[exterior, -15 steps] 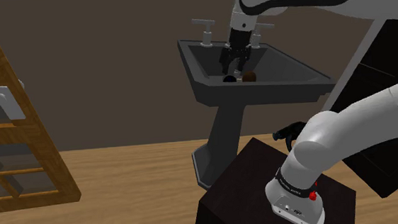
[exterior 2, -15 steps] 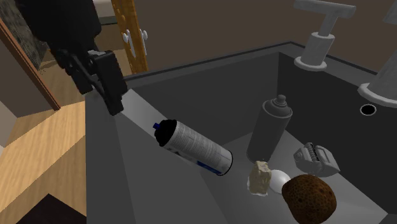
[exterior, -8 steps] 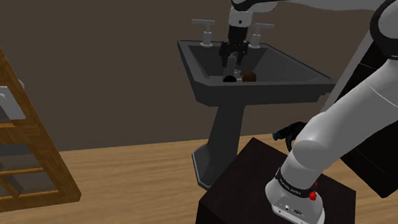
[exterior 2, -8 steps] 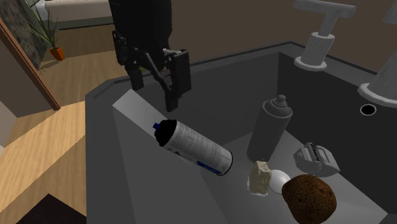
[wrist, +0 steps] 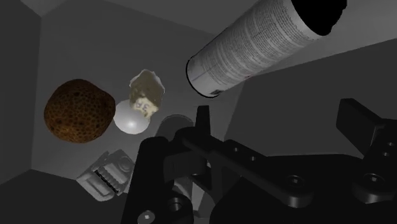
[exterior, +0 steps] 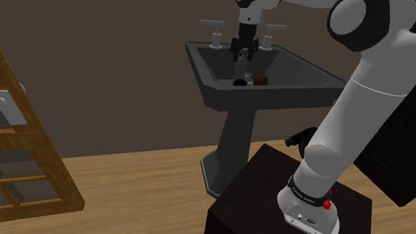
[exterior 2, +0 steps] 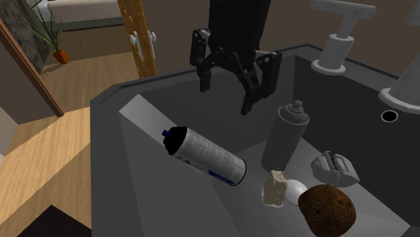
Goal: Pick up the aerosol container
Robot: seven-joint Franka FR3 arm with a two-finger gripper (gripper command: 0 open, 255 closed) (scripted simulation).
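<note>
A white-labelled aerosol can (exterior 2: 205, 155) with a black cap lies tilted on the sloping wall of the dark sink (exterior 2: 114, 101). In the wrist view the aerosol can (wrist: 261, 44) lies ahead of the fingers. A grey upright spray bottle (exterior 2: 286, 134) stands beside it in the basin, partly under one finger in the wrist view as the spray bottle (wrist: 175, 124). My black gripper (exterior 2: 226, 98) hangs open above the basin, over the gap between can and bottle, touching neither. The gripper (wrist: 280, 121) holds nothing; in the shoulder view the gripper (exterior: 243, 56) sits over the sink (exterior: 271, 79).
On the basin floor lie a brown rough ball (exterior 2: 326, 209), a white ball (exterior 2: 295, 190), a beige crumpled lump (exterior 2: 274, 187) and a grey ridged piece (exterior 2: 333, 167). Tap handles (exterior 2: 343, 30) stand on the back rim. A wooden door (exterior: 14, 132) is off to the shoulder view's left.
The gripper has travelled to the second exterior view's right, from outside the sink's rim to above the basin near the upright bottle. It stayed open. Nothing in the sink moved.
</note>
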